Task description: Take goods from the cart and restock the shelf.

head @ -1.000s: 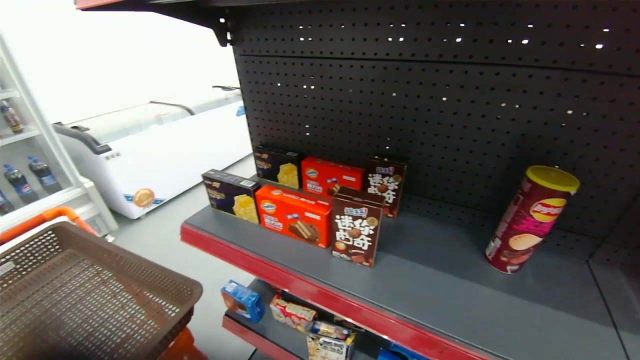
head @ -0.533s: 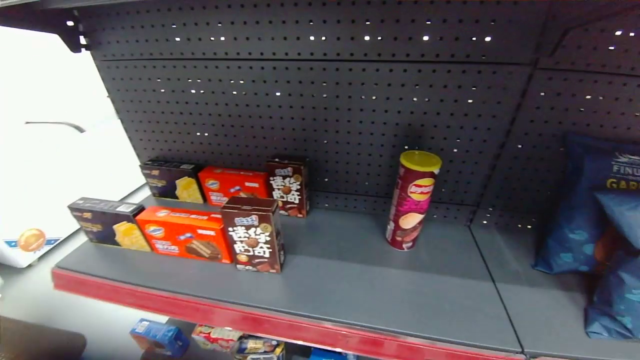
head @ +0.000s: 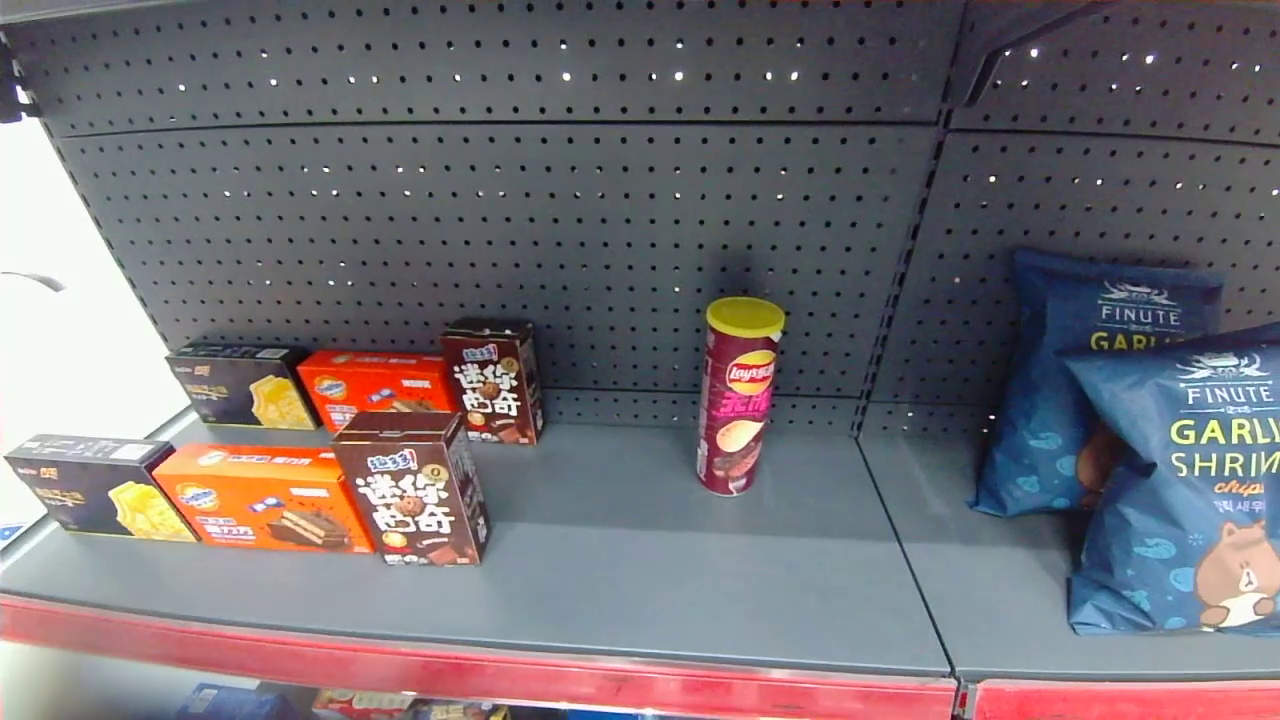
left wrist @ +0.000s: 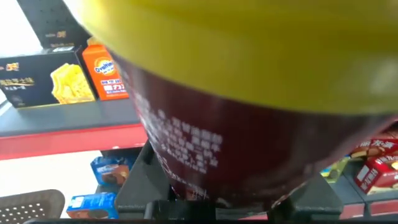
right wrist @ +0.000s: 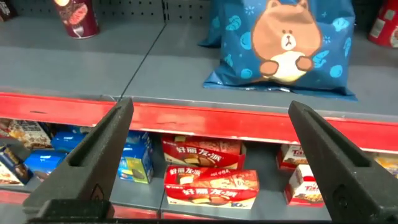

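Holding maroon cylindrical chip can w/ yellow plastic lid point(left wrist: 249, 143) in L gripper point(left wrist: 230, 200), jaws clamping can's body, just in front of grey metal shelf w/ red front edge point(left wrist: 62, 138). R gripper point(right wrist: 211, 111) hovering empty, jaws standing wide apart, facing blue bear-print snack bag point(right wrist: 280, 43). Second maroon can point(head: 738, 400) standing upright mid-shelf, betw. brown cardboard boxes point(head: 415, 490) & bags.

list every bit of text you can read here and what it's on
"FINUTE": both blue bags
"GARLI", "SHRIN": nearer blue bag, cut off by the picture's edge
"Lay's": standing chip can
"迷你": both brown boxes
Too small or blurred: orange boxes, black boxes, held chip can white print, lower-shelf red boxes
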Controlling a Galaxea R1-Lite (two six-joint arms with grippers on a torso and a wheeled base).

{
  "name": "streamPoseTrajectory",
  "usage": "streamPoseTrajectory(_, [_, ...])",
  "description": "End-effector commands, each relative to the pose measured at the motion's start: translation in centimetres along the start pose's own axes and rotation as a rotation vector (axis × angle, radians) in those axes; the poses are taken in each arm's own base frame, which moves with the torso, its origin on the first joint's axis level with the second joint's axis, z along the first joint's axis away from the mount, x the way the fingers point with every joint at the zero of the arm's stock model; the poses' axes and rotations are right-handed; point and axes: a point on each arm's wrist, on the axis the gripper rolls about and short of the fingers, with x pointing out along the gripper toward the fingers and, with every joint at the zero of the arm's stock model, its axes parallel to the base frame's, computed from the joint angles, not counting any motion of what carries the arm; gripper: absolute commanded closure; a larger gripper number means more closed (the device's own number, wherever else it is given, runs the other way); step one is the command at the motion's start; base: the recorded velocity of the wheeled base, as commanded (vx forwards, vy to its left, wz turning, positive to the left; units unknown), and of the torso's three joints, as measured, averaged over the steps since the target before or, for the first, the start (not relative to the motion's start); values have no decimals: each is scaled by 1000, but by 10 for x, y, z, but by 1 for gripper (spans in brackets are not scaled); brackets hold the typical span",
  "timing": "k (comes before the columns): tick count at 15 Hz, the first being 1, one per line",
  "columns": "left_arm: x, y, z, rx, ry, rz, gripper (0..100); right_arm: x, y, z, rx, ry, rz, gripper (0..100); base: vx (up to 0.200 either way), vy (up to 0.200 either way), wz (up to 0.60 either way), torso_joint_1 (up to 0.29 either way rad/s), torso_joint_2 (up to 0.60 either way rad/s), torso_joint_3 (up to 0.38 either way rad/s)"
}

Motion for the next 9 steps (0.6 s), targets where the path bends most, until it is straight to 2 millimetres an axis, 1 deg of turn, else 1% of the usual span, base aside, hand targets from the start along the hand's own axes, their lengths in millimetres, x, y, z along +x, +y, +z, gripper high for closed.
streamPoseTrajectory(1, [-1, 0, 0, 1, -4, 0, 100, 0, 0, 0, 0, 1, 0, 0, 0, 0, 0, 0, 0, 0])
streamPoseTrajectory(7, [-1, 0, 0, -13, -4, 16, 100, 0, 0, 0, 0, 6, 3, 0, 0, 0, 0, 0, 0, 0])
streamPoseTrajectory(8, [-1, 0, 0, -13, -6, 22, 100, 6, -1, 2, 33, 86, 11, 0, 0, 0, 0, 0, 0, 0])
streamPoseTrajectory(9, [-1, 0, 1, -13, -7, 23, 100, 13, -2, 4, 104, 166, -25, 0, 0, 0, 0, 0, 0, 0])
